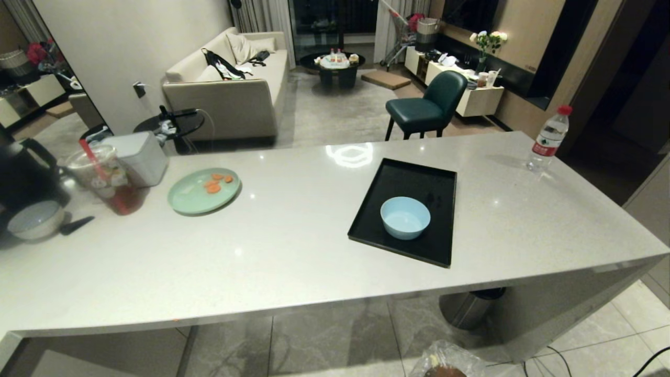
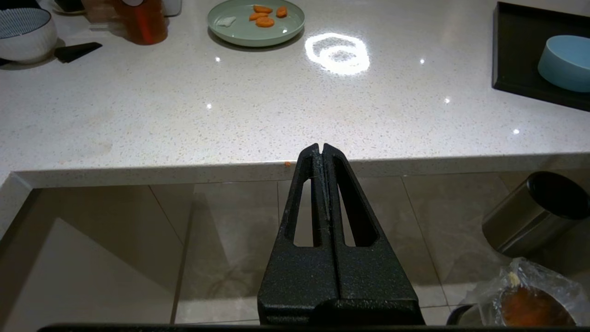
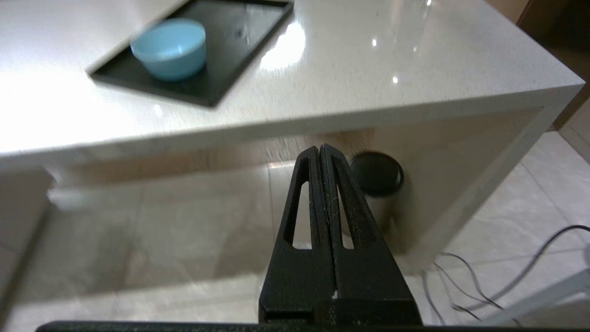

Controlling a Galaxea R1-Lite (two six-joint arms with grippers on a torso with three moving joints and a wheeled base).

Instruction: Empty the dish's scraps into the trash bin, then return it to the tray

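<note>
The dish (image 1: 405, 217) sits upright inside the tray (image 1: 419, 183), toward the tray's near edge, and it looks empty, though its bottom is a little hard to read; the tray lies flat on the worktop (image 1: 293, 246), right of the middle and close to the near edge. The trash bin (image 1: 446, 365) stands on the floor in front of the worktop's near edge, below the tray, its clear bag crinkled around a brownish inside; orange scraps (image 2: 530, 308) seem to lie in it, seen from the left wrist. A steel bin (image 1: 471, 308) with a black rim stands under the worktop, just behind the lined one.

Toward the worktop's left end rests a green plate (image 1: 204, 190) with carrot slices (image 1: 213, 185) on it; beyond it, near the left edge, are a plastic cup (image 1: 107, 179) with a red straw, a white box (image 1: 137, 157) and a ribbed bowl (image 1: 35, 220). A water bottle (image 1: 548, 138) stands by the far right corner.

Neither arm shows in the head view. The left gripper (image 2: 321, 148) hangs above and in front of the near edge, its fingers (image 2: 306, 184) pressed together on nothing; the right gripper (image 3: 320, 149) hangs before the worktop's right end, fingers (image 3: 304, 184) also together and empty, well apart from the dish.
</note>
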